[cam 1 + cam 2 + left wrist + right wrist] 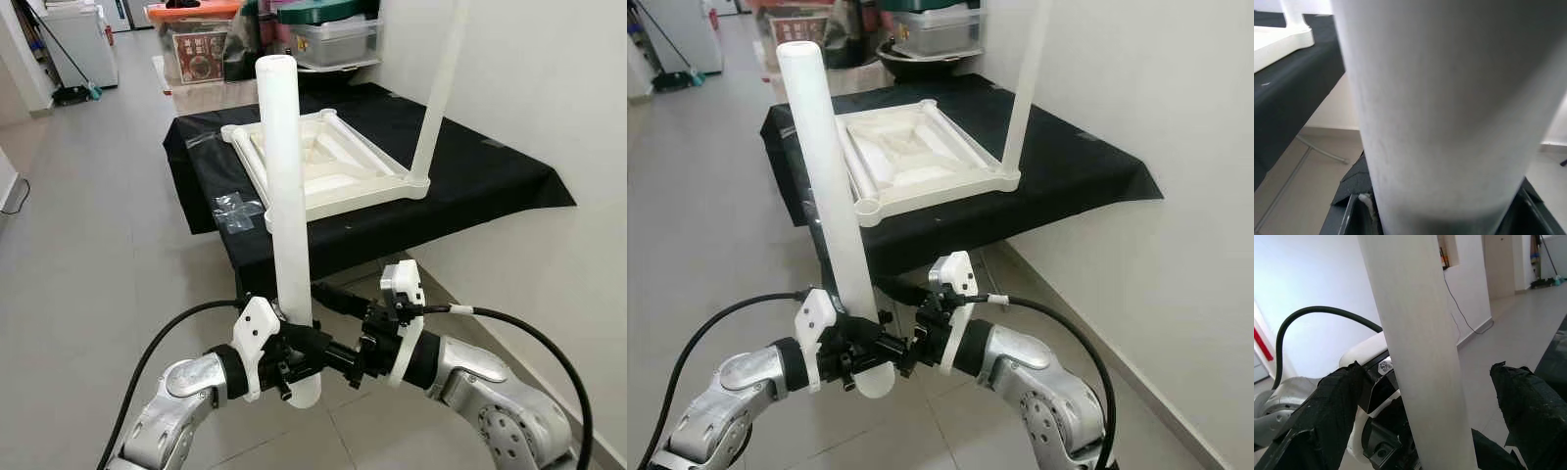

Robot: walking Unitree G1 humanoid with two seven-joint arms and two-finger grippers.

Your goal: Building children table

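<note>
A long white table leg (289,215) stands upright in front of me. My left gripper (299,362) is shut on it near its lower end, and in the left wrist view the leg (1449,107) is pressed up close. My right gripper (345,357) faces the same leg from the other side and is open. In the right wrist view its black fingers (1337,406) stand wide apart with the leg (1420,347) between them. The white tabletop (333,157) lies upside down on a black-clothed table (480,171), with one leg (438,88) mounted upright at its near right corner.
Clear tape is stuck on the black cloth beside the tabletop. Storage bins (333,34) and boxes are stacked behind the table. A white wall (549,78) runs along the right. Open tiled floor (88,225) lies to the left.
</note>
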